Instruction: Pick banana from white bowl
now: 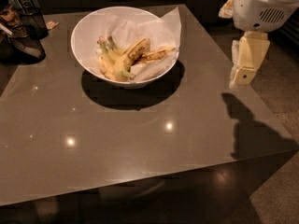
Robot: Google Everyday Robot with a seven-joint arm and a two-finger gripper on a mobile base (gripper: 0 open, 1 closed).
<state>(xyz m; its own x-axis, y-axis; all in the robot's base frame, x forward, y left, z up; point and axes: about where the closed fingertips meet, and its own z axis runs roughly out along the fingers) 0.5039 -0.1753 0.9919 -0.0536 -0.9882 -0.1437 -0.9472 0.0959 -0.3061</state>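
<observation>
The white bowl (80,50) stands on the far half of the dark table, lined with crinkled white paper. Inside lies the plump yellow banana (135,52) with brown speckles, its greenish stem end pointing down and left. A thinner brown-streaked banana (156,55) lies to its right, and more yellow bananas (108,65) lie to its left. My gripper (244,71) hangs in the air at the table's right edge, pointing down, well to the right of the bowl and apart from it. It holds nothing that I can see.
The glossy grey-brown table (140,139) has its front and right edges in view. A dark wire basket with objects (23,29) stands at the far left corner. The arm's white body (264,6) is at the upper right. Speckled floor lies to the right.
</observation>
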